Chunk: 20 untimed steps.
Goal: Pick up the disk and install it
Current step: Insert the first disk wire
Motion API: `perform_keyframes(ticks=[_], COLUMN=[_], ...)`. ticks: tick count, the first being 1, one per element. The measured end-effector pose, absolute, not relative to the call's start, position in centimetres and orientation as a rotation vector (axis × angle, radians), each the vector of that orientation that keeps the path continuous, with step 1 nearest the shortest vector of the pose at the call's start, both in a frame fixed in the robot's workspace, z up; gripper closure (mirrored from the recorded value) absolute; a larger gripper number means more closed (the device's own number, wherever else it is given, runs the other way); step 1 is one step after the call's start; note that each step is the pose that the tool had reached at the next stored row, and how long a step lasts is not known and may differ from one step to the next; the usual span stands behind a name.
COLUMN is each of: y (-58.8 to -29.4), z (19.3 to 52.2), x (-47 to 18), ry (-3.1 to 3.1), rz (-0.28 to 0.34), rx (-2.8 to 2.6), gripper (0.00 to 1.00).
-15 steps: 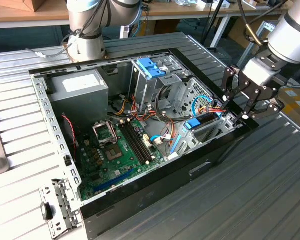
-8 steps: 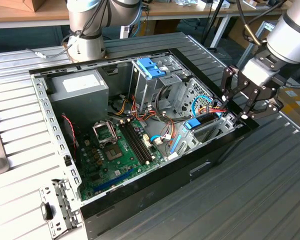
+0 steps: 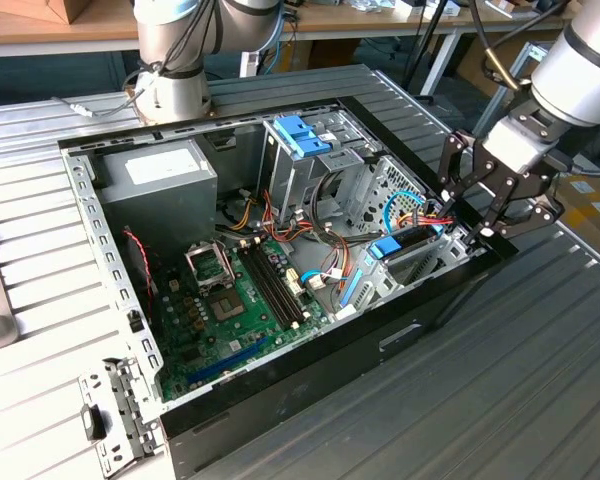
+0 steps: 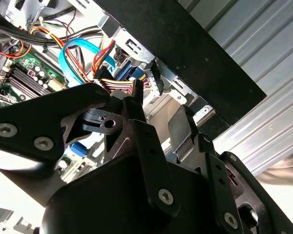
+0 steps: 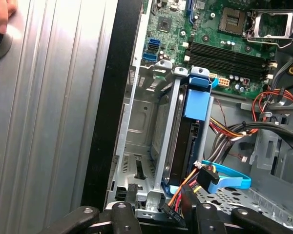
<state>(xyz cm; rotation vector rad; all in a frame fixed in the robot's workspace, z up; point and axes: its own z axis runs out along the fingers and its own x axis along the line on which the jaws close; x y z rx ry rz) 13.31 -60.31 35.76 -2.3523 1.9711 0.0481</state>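
Observation:
The disk [image 5: 185,146] stands on edge in the metal drive bay [image 5: 141,141] by the case's side wall, dark-bodied with a blue rail [image 5: 198,100] along its end. Orange and black cables and a blue cable [image 5: 227,178] plug into its near end. In the exterior view the disk [image 3: 408,245] sits in the bay at the case's right end. My gripper [image 3: 472,222] hovers just above that end, open, holding nothing. Its black fingers [image 5: 119,217] flank the cable plugs without gripping them.
The open computer case [image 3: 280,390] lies on a ribbed metal table [image 3: 500,400]. Inside are a green motherboard [image 3: 240,300], a grey power-supply box [image 3: 160,180] and a blue clip [image 3: 302,133] on the upper cage. A person's hand [image 5: 1,14] rests on the table.

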Motion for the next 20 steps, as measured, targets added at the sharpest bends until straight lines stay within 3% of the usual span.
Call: perform_keyframes(ticks=[11, 14, 15, 18, 20], y=[-60.32, -60.32, -60.32, -60.32, -60.32], z=[35.53, 35.52, 35.52, 35.53, 35.51], x=[13.31, 13.30, 13.30, 13.30, 13.30], ry=[1.971, 1.971, 1.971, 1.971, 1.971], rz=[0.048, 0.048, 0.048, 0.048, 0.048], rx=[-2.352, -2.352, -2.352, -2.352, -2.352], gripper=[0.53, 0.67, 0.67, 0.83, 0.84])
